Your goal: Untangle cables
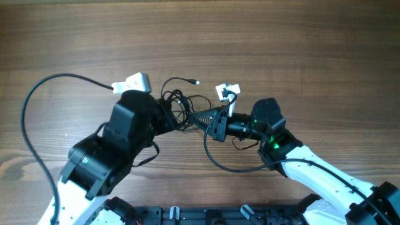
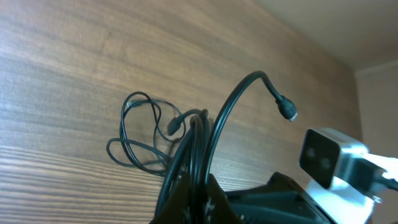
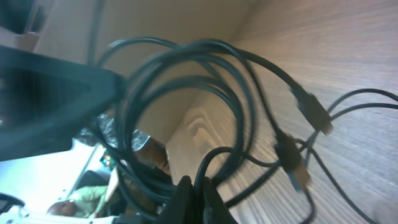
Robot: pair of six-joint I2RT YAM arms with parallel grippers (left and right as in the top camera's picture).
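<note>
The left gripper (image 2: 191, 190) and the right gripper (image 3: 198, 191) each pinch the cables (image 1: 181, 105) with jaws closed tight, loops and plugs spreading just beyond both fingertips.

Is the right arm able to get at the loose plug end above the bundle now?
Probably yes, but not at once: the right gripper seems shut on the cables. The plug end sticks out in the air nearby, uncovered.

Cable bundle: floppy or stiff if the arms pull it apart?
Probably floppy: the cables hang in loose loops above the table. Slightly springy, perhaps: one end arches free above the left gripper. The plugs may snag in the loops.
</note>
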